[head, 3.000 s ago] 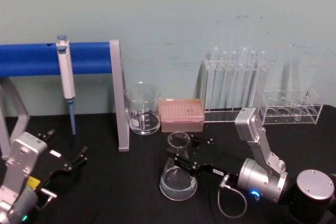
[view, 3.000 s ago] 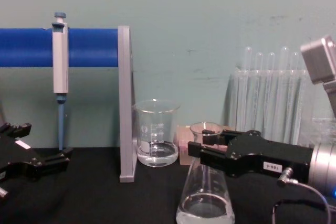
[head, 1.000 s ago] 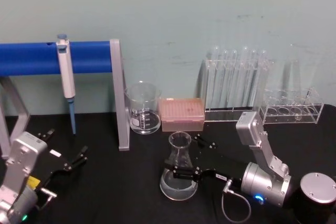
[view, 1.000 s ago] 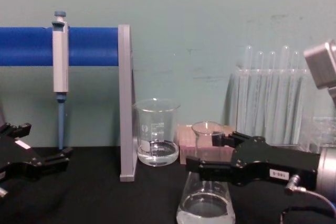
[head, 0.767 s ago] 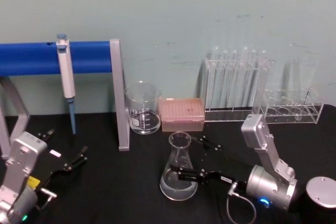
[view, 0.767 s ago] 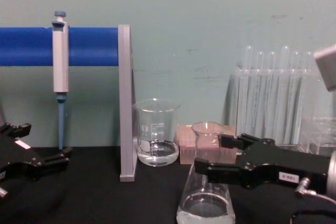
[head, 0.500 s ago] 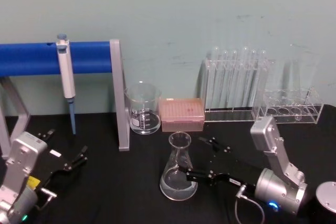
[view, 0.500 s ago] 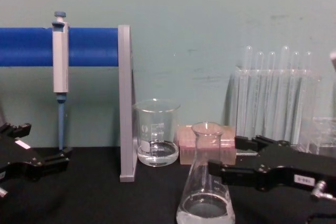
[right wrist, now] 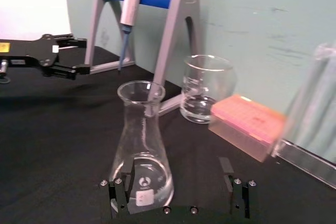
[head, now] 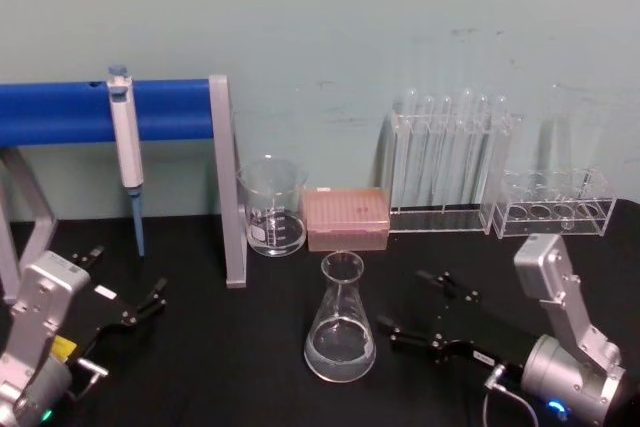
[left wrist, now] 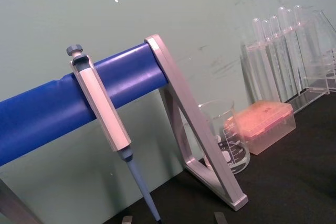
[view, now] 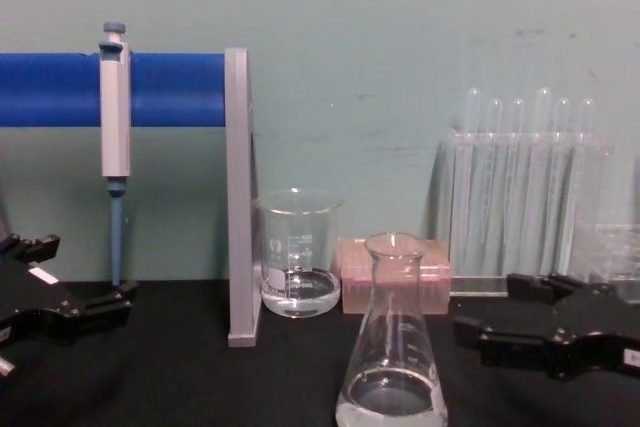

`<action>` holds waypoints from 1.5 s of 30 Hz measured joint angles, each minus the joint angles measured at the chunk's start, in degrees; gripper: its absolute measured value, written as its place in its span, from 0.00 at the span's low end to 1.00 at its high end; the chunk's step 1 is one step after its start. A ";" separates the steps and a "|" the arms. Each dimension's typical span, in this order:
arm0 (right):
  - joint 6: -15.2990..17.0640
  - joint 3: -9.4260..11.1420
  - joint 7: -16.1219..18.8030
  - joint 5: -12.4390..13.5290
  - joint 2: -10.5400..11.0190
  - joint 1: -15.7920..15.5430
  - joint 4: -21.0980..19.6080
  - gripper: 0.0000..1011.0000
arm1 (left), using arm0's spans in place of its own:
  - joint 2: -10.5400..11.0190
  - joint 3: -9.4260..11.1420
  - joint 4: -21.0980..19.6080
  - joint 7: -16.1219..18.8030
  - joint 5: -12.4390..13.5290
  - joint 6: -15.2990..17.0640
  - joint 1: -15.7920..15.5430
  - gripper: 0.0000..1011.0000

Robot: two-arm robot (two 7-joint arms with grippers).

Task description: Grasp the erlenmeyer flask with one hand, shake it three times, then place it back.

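Glassware crowds the back edge of your black table (head: 200, 347), and the test tubes (head: 450, 152) in their clear rack blur into the pale wall, so you cannot count them with certainty; a second clear rack (head: 553, 209) at the back right corner is just as faint. Your right arm is cut off at the lower right corner of the head view. The erlenmeyer flask (head: 341, 322) stands upright and free near the middle of the table toward the front edge, with a little clear liquid pooled in its wide base. Three seconds ago your right gripper (head: 415, 310) was closed on the flask's neck; since then it has let go and drawn back toward the right edge of the table, and the flask has not shifted. That gripper now sits low and level just right of the flask, fingers spread wide and pointing at it, holding nothing, with a clear gap between fingertips and glass. Your left gripper (head: 158, 292) is parked near the front left corner, fingers apart, empty, unmoved throughout. Behind the flask stand a beaker (head: 271, 205) and a pink tip box (head: 346, 217), and a pipette (head: 124, 147) hangs from the blue bar (head: 60, 113) at the left.
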 joint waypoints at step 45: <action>3.22 10.57 -25.72 -10.38 -13.13 -1.18 2.33 0.99 | 0.00 0.00 0.00 0.00 0.00 0.00 0.00 0.99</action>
